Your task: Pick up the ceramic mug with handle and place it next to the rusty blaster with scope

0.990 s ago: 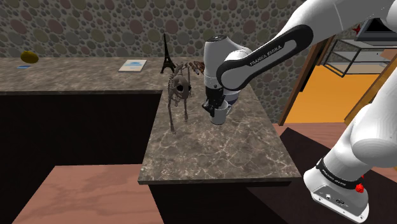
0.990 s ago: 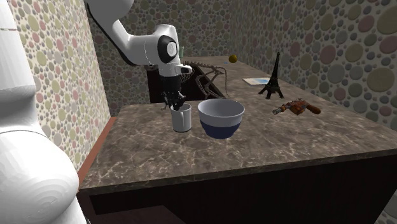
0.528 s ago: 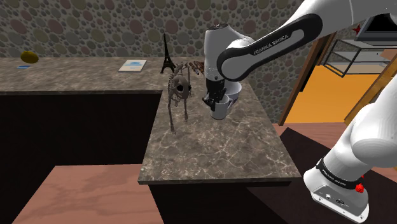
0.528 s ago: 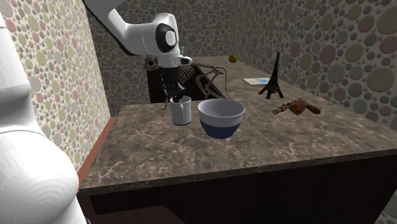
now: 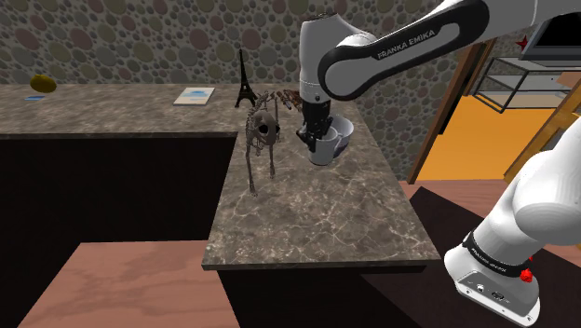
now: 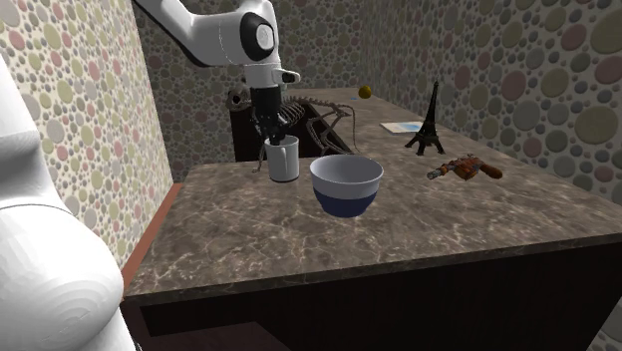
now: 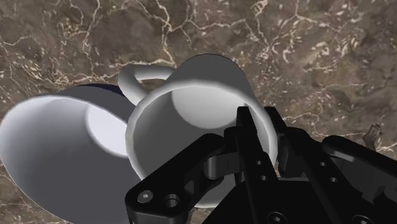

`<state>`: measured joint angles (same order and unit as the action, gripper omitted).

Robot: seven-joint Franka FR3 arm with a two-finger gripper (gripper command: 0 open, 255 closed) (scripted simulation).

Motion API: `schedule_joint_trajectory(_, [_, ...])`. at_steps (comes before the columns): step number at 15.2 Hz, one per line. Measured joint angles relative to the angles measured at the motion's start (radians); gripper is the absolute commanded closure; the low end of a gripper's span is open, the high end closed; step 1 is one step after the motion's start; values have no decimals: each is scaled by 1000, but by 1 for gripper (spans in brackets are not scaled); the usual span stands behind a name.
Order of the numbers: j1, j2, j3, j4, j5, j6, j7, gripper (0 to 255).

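My black gripper [image 6: 271, 142] is shut on the rim of a white mug [image 6: 283, 160], which hangs upright a little above the marble counter [image 6: 399, 234]. In the wrist view one finger [image 7: 251, 143] is inside the mug [image 7: 191, 105] and the other outside its wall, and the handle [image 7: 141, 75] points away from the fingers. In the shoulder view the gripper [image 5: 315, 136] holds the mug [image 5: 324, 149] beside the skeleton. The rusty brown blaster [image 6: 465, 169] lies on the counter at the second exterior view's right, beyond the bowl, and shows as a brown shape [image 5: 288, 96] behind the skeleton.
A white bowl with a blue outside [image 6: 346, 184] stands close beside the mug, between it and the blaster. An animal skeleton [image 5: 263, 135], a dark Eiffel Tower model [image 6: 430, 120], a flat card [image 5: 194, 95] and a yellow ball [image 5: 42, 83] also sit on the counter.
The arm has risen, lifting the mug off the counter, and moved slightly towards the far side in the shoulder view. The grip on the rim is unchanged.
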<state>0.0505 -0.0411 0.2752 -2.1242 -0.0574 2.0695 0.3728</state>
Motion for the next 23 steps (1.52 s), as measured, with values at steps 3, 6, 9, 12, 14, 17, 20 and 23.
schedule_joint_trajectory(3, [0,-13,0,24,5,-36,-4,255])
schedule_joint_trajectory(6, [-1,-23,-2,54,9,-76,-10,255])
schedule_joint_trajectory(9, [0,-38,-2,82,14,-118,-14,255])
schedule_joint_trajectory(12, [-1,-40,-3,120,15,-158,-18,255])
schedule_joint_trajectory(14, [-1,-48,-3,140,17,-185,-20,255])
schedule_joint_trajectory(17, [-2,-56,-6,168,20,-221,-26,255])
schedule_joint_trajectory(20, [-21,-24,-26,205,10,-226,-62,255])
schedule_joint_trajectory(23, [-50,28,-57,261,-5,-229,-117,255])
